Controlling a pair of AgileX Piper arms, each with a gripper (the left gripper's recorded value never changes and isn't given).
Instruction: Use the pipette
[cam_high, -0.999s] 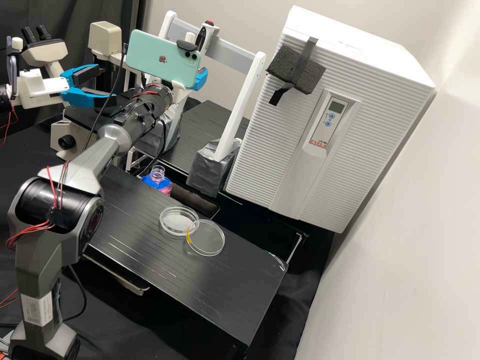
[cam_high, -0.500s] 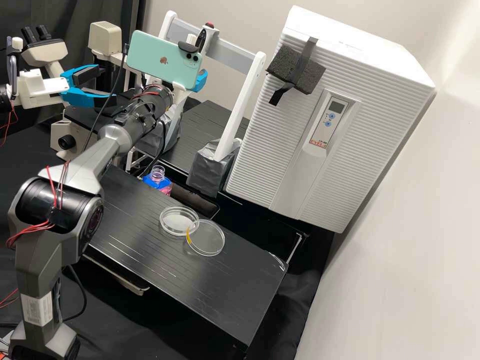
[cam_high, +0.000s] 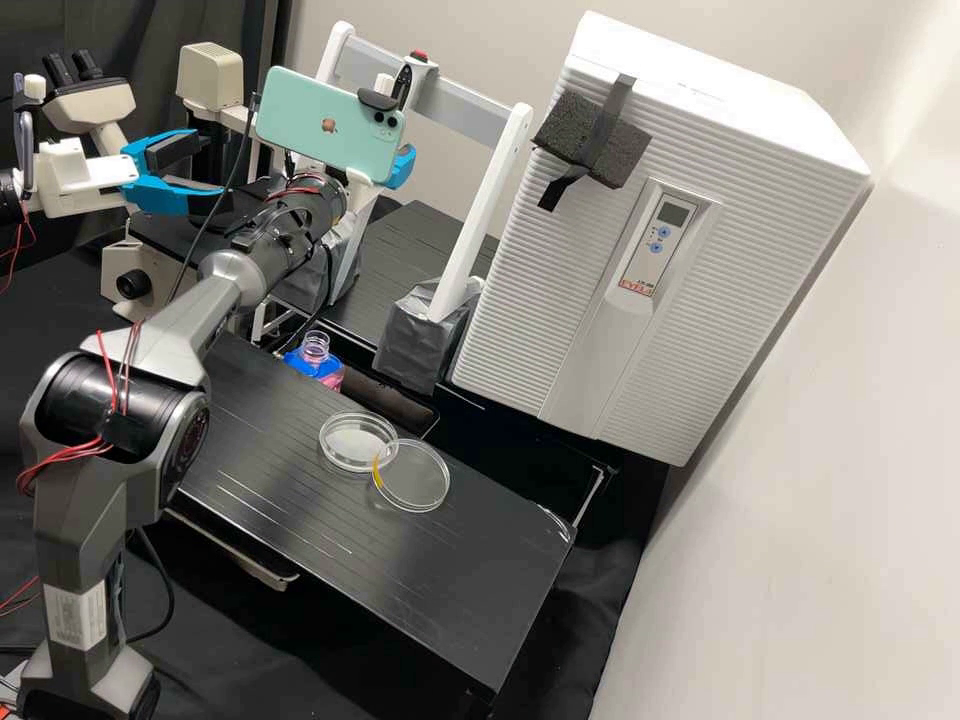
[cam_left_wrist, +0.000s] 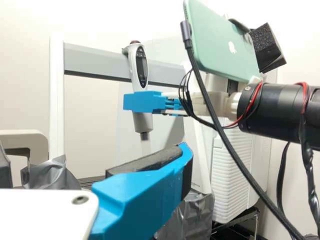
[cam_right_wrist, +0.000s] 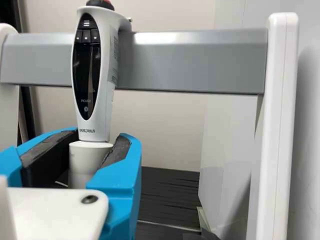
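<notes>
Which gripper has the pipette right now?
The right gripper, shut on the pipette below its display at the stand rail. The left gripper is open, off to the side, holding nothing.

High view overlooks the bench (cam_high: 420, 570); both wrist views, close in, share the pipette (cam_right_wrist: 95, 75).

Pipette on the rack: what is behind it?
Behind the pipette runs the rack's grey crossbar, with pale wall beyond. The right tool closed around its lower barrel hides whatever lies behind that part.
</notes>
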